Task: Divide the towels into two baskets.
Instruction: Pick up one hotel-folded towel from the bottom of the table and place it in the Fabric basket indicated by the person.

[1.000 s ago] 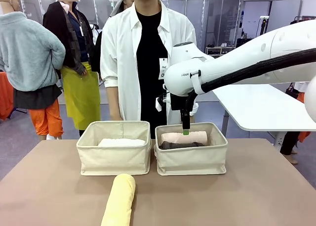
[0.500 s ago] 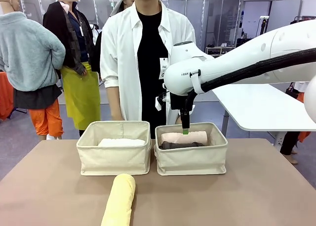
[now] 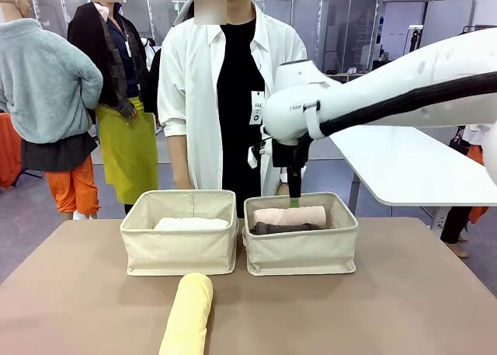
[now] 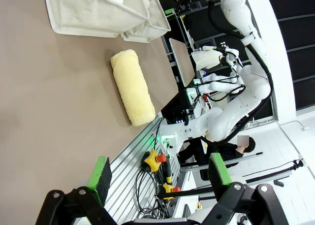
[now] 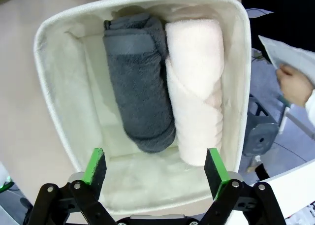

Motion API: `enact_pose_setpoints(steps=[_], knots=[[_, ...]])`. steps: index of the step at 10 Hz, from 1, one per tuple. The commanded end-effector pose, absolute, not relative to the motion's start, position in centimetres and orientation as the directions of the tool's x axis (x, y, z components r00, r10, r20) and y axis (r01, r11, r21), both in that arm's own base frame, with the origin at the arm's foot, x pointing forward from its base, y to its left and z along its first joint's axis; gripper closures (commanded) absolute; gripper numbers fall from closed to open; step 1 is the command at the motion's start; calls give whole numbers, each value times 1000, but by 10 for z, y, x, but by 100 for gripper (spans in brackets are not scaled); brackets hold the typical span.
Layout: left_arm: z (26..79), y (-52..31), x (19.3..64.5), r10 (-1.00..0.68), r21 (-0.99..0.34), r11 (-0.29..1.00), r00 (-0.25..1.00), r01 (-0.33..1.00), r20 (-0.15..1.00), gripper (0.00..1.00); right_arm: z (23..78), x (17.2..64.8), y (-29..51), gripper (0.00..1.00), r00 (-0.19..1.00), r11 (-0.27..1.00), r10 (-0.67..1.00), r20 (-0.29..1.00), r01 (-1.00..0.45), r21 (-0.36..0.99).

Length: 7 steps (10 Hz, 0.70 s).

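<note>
1. Table (image 3: 404,293) in the front view carries two baskets side by side toward its far edge. The left basket (image 3: 178,246) holds the white towel (image 3: 191,224). The right basket (image 3: 301,250) holds the pink towel (image 3: 290,214) behind the dark grey towel (image 3: 286,228). The yellow towel (image 3: 189,312) lies at the near edge, in front of the left basket. The right gripper (image 3: 293,203) hangs above the right basket, and a person (image 3: 225,99) stands beyond the far edge.
2. In the left wrist view, the left gripper (image 4: 160,173) has its jaws spread with nothing between them. The yellow towel lies on bare table near the baskets.
3. In the right wrist view, the right gripper's jaws are released and empty above the right basket. The grey and pink rolls lie touching, lengthwise, inside it.
</note>
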<state>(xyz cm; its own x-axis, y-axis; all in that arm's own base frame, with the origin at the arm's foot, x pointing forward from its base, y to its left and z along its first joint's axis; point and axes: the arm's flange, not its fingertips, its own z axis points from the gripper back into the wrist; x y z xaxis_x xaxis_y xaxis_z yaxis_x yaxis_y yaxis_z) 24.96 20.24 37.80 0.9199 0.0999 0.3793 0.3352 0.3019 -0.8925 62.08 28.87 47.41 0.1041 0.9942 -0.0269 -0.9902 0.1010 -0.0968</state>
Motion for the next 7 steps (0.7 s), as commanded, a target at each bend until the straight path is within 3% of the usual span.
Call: enact_pose_setpoints(steps=[1, 4, 7], knots=[[381, 202, 245, 99, -890, 296, 916, 347, 389, 0, 503, 601, 236, 0, 178, 176, 980, 85, -984, 27], [381, 202, 245, 99, -890, 296, 916, 347, 389, 0, 509, 582, 145, 0, 383, 323, 866, 320, -919, 225], [381, 202, 245, 99, -890, 296, 916, 347, 389, 0, 484, 544, 40, 0, 577, 412, 627, 523, -816, 406]])
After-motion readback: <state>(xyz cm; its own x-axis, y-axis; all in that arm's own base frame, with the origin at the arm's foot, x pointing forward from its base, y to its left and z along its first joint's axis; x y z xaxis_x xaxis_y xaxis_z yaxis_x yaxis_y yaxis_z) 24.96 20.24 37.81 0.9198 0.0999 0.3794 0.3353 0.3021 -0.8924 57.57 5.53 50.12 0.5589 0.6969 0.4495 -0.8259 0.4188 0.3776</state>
